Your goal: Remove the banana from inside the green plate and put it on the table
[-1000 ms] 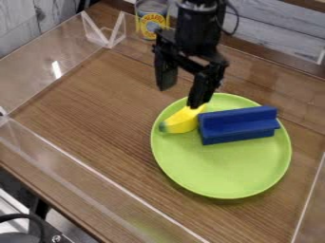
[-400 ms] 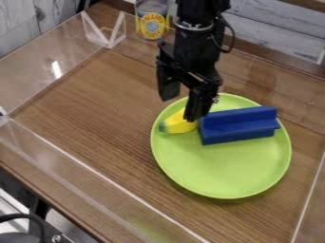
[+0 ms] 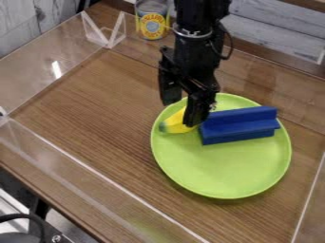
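Observation:
The small yellow banana (image 3: 176, 122) lies at the upper left edge of the lime-green plate (image 3: 222, 161), partly covered by my gripper. My gripper (image 3: 183, 100) points straight down over it, open, one finger outside the plate's rim on the left and the other (image 3: 199, 106) coming down on the banana's right side. Nothing is held. A blue rectangular block (image 3: 238, 124) lies in the plate just right of the banana. The plate rests on the brown wood-grain table (image 3: 89, 104).
Clear acrylic walls (image 3: 32, 142) edge the table on the left and front. At the back stand a clear acrylic stand (image 3: 105, 33) and a jar with a yellow label (image 3: 151, 23). Bare wood spreads left of the plate.
The gripper has sunk slightly toward the banana and rolled a little about its vertical axis. It stays open. Banana, block and plate have not moved.

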`<state>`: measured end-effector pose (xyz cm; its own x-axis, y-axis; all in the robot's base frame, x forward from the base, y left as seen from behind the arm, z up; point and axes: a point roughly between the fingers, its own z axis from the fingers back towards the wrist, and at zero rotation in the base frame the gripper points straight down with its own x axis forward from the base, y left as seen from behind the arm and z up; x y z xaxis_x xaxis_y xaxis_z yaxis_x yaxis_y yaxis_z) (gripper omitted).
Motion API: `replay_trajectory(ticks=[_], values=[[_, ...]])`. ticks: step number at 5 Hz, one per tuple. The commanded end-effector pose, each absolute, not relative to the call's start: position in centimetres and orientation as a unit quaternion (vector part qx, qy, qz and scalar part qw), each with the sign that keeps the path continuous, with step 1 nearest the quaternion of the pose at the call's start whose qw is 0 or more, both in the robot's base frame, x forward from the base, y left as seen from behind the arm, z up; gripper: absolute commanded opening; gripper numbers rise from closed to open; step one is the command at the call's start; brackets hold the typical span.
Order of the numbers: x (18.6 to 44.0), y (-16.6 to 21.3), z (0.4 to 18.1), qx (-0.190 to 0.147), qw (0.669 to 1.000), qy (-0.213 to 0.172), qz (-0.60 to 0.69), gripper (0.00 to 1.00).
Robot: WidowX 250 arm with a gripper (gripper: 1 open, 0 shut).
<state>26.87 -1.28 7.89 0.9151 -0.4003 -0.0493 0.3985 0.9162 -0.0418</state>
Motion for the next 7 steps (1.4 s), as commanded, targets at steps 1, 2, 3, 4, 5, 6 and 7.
replay_trajectory(ticks=[1,2,3,4,5,6,7], values=[[27.3,-1.5,8.1,-0.014,0.975,0.011,-0.220,1.00],[27.4,-1.5,7.6,-0.016,0.974,0.008,-0.228,1.00],[27.4,-1.6,7.1,-0.017,0.972,0.006,-0.234,1.00],[27.4,-1.6,6.7,-0.018,0.971,0.004,-0.240,1.00],[27.4,-1.7,6.5,-0.019,0.969,0.002,-0.245,0.00],[27.4,-1.8,6.7,-0.018,0.969,0.000,-0.246,0.00],[27.6,-1.6,6.6,-0.020,0.970,-0.002,-0.243,1.00]])
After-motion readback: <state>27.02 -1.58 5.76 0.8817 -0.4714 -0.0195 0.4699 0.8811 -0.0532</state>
